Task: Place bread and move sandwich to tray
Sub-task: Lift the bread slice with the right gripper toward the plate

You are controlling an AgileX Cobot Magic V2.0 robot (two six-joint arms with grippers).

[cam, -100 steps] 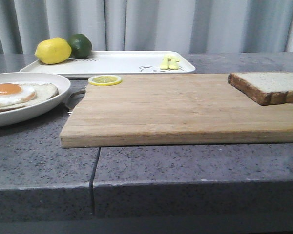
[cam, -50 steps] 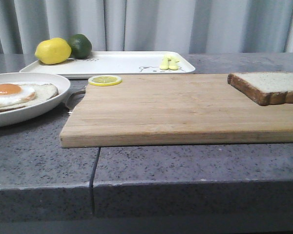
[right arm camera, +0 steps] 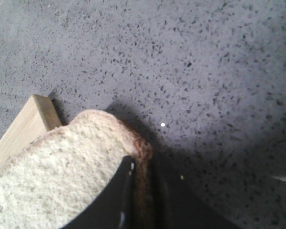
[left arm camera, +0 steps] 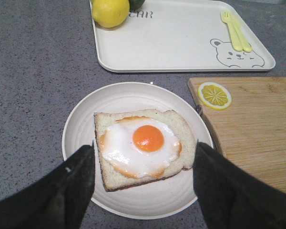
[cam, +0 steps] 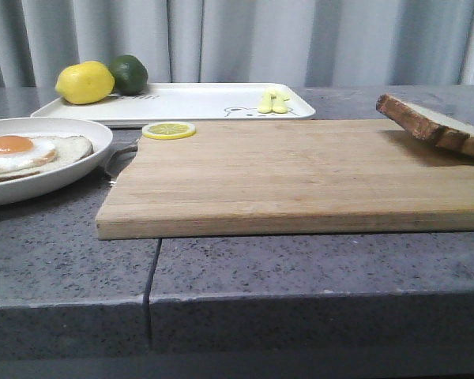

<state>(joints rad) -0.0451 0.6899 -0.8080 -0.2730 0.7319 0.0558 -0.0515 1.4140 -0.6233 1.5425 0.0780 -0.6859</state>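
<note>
Right gripper (right arm camera: 140, 200) is clamped on the edge of the bread (right arm camera: 62, 171), one dark finger on top of the slice and one under the crust. In the front view the bread (cam: 434, 126) is tilted, its near-left corner raised off the board (cam: 284, 174) at the far right end; the gripper itself is out of that frame.

Left gripper (left arm camera: 143, 186) is spread wide and grasping nothing, fingers (left arm camera: 62, 191) hanging either side of the plate (left arm camera: 81, 133). On the plate sits the sandwich (left arm camera: 143, 145): a bread slice with a fried egg on top, yolk up.

The bench (cam: 71, 260) is grey speckled stone with a seam running toward the front edge, and grey curtains hang behind. The tray (cam: 189, 103) sits at the back with a lemon (cam: 84, 82) and a lime (cam: 129, 73) on its left end and yellow cutlery (cam: 273, 101) on its right. A lemon slice (cam: 168, 129) lies on the board's far-left corner.

Only the left wrist view shows the tray's bear drawing (left arm camera: 236, 53) clearly. Only the right wrist view shows the grip on the bread.
</note>
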